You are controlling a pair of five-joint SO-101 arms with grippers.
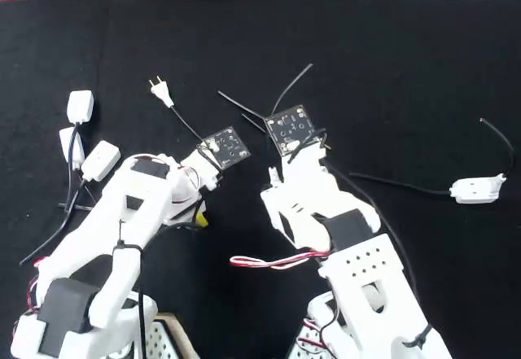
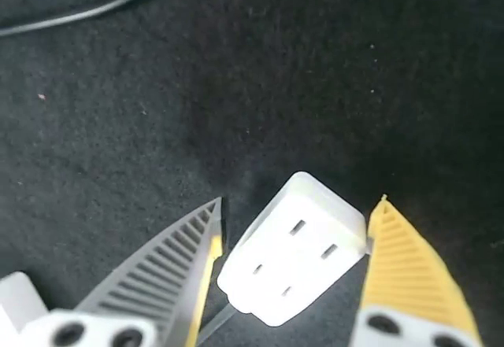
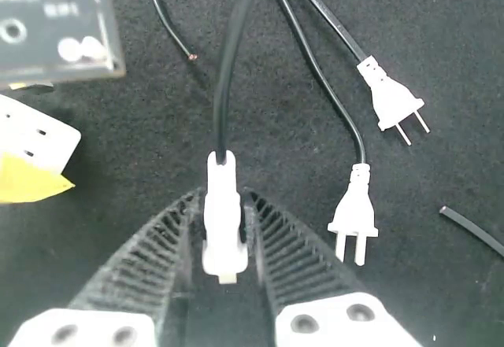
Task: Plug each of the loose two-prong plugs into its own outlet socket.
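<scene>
My left gripper is part open around a white outlet socket, sitting between its grey and yellow fingers with the slots facing the camera. My right gripper is shut on a white two-prong plug, whose black cord runs away from it. The socket and the yellow finger lie to the left of the right gripper. Two more loose plugs rest on the black cloth. Another plug lies beyond the left arm.
Three white sockets are clustered at the left, and one socket with a black cord lies at the right. Loose black cords cross the middle. The black cloth is open at the back right.
</scene>
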